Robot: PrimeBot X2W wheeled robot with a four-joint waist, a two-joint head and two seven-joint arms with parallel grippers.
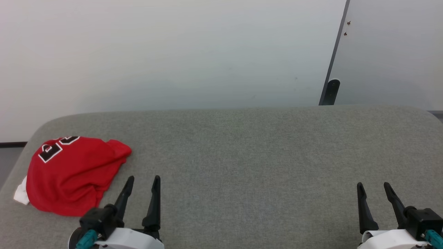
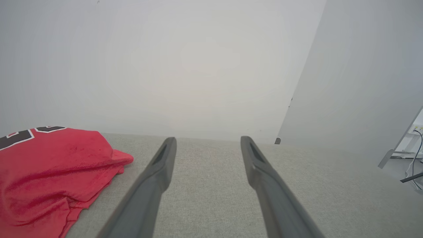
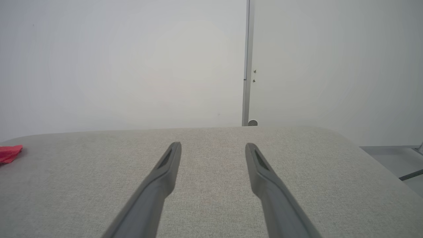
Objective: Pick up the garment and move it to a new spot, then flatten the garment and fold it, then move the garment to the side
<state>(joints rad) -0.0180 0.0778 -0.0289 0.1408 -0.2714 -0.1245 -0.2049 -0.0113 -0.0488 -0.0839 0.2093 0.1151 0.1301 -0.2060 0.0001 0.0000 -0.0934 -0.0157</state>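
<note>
The garment [image 1: 69, 174] lies crumpled in a red heap at the left end of the grey surface, with black white-outlined lettering on top and a bit of white sleeve at its left edge. It also shows at the lower left of the left wrist view [image 2: 43, 175], and a red tip of the garment [image 3: 10, 153] reaches into the right wrist view. My left gripper [image 1: 143, 180] hovers open just right of the heap, nothing between its fingers [image 2: 162, 165]. Far to the right, my right gripper [image 1: 373, 186] is open and empty as well.
The grey fabric-covered table [image 1: 242, 155] has rounded far corners and a white wall behind it. A dark post [image 1: 330, 91] and a pale panel stand behind the far right edge. Cables and a stand [image 2: 409, 158] sit off to the right on the floor.
</note>
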